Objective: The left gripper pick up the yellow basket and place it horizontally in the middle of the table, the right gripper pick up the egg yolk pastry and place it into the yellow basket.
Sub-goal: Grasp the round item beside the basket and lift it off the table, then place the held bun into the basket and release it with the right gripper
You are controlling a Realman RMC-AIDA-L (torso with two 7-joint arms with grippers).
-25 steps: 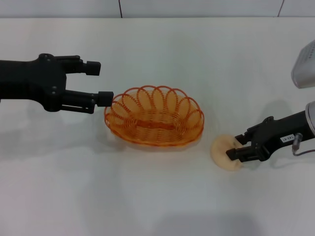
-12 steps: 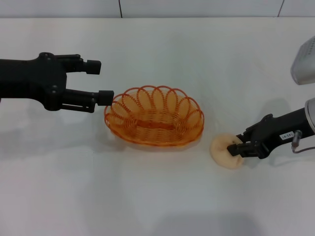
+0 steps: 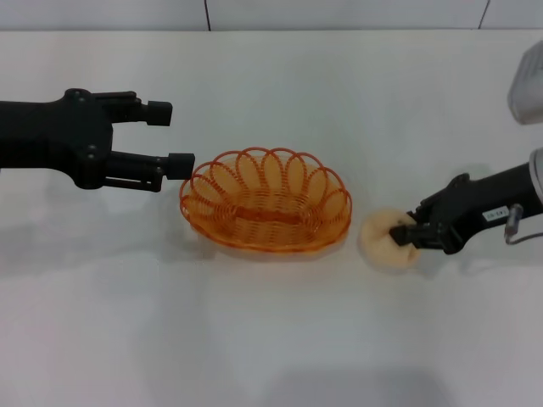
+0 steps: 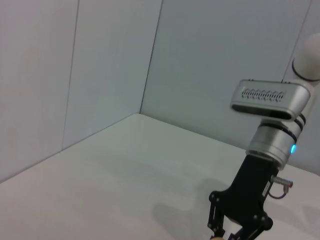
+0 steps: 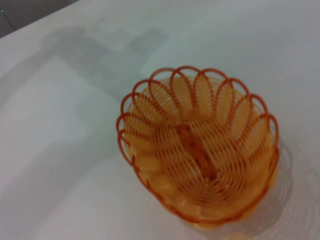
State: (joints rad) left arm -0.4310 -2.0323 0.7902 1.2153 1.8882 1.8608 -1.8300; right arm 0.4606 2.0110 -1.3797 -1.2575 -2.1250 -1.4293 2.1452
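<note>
The yellow basket (image 3: 265,203) lies lengthwise across the middle of the white table (image 3: 271,339), empty; it also shows in the right wrist view (image 5: 200,150). My left gripper (image 3: 169,136) is open just left of the basket, its near fingertip close to the rim. My right gripper (image 3: 402,236) is shut on the egg yolk pastry (image 3: 380,244), just right of the basket and slightly above the table. The left wrist view shows the right gripper (image 4: 235,232) from afar.
A grey-white segment of my right arm (image 3: 530,85) hangs at the upper right. The table's far edge meets a grey wall (image 3: 271,13). Open tabletop lies in front of the basket and behind it.
My right gripper closed on the pastry and carried it slightly up and toward the basket. My left gripper stayed by the basket's rim.
</note>
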